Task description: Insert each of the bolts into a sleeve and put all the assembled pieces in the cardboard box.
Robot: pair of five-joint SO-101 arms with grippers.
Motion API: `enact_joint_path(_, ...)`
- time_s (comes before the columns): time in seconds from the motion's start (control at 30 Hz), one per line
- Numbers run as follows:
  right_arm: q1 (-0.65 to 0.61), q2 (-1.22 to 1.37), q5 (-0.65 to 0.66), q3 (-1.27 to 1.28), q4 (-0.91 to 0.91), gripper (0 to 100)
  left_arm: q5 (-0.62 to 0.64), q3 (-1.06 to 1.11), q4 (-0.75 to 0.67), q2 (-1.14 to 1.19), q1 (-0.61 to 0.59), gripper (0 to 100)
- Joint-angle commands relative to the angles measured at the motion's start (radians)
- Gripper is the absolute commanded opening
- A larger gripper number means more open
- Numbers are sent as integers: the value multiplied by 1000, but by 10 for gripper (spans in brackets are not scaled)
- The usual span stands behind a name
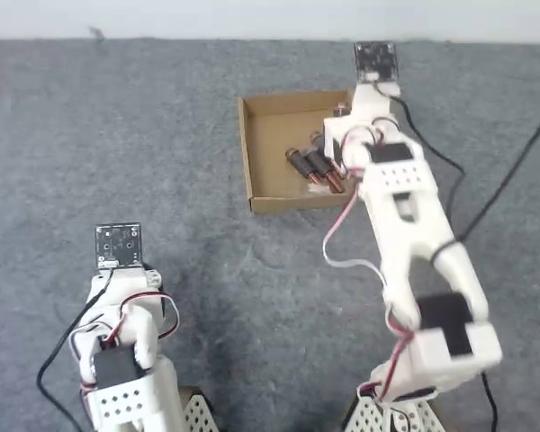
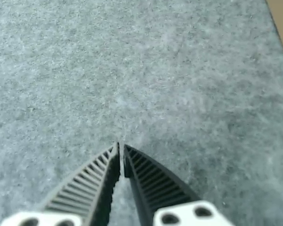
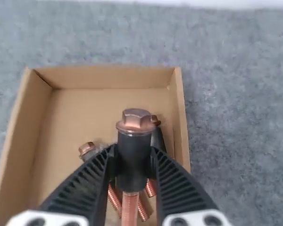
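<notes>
Step in hand: judged to be the deposit, with an assembled piece carried over the cardboard box (image 1: pixel 245 153).
Right end effector (image 3: pixel 132 149): clenched on the held assembly (image 3: pixel 133 136), its two ribbed fingers pressing the black sleeve (image 3: pixel 132 162) from opposite sides.
Held assembly: one bolt (image 3: pixel 135 120) seated in one sleeve. The copper hex head stands clear beyond the fingertips, and the threaded shank comes out at the wrist end.
Long axis: runs along the fingers, head pointing away from the wrist.
Key relation: the box floor (image 3: pixel 85 113) lies directly beneath the held assembly, so the piece is already inside the box's outline. The coming move appears to need only a short descent and a release.
Box position: upper centre of the high view, with the right arm (image 1: pixel 405 207) stretched across its right side.
Deposited assemblies (image 1: pixel 310 166): at least two, possibly three, since overlap prevents a firm count. They lie side by side on the box floor, slanting from upper left to lower right in the high view.
Left end effector (image 2: pixel 121 147): clenched on nothing, fingertips all but touching, above the bare grey counter (image 2: pixel 132 70).
Nearer arm: the right. The left arm (image 1: pixel 126 360) sits at the lower left of the high view, well apart from the box.
Risk: the released piece may land on those below and roll.
</notes>
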Motion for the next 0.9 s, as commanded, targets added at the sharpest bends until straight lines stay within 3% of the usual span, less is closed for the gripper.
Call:
enact_joint_path(0.0, 19, 87, 18, -224, 90, 6, -11, -12, 0, -21, -8, 11)
enact_joint_path(0.23, 41, 320, 21, -431, 157, 9, -11, -12, 0, -21, -8, 11)
enact_joint_path(0.5, 50, 441, 126, -509, 173, 13, -11, -12, 0, -21, -8, 11)
enact_joint_path(0.7, 39, 449, 124, -574, 321, 150, -11, -12, 0, -21, -8, 11)
enact_joint_path(0.87, 58, 410, 118, -611, 361, 31, -11, -12, 0, -21, -8, 11)
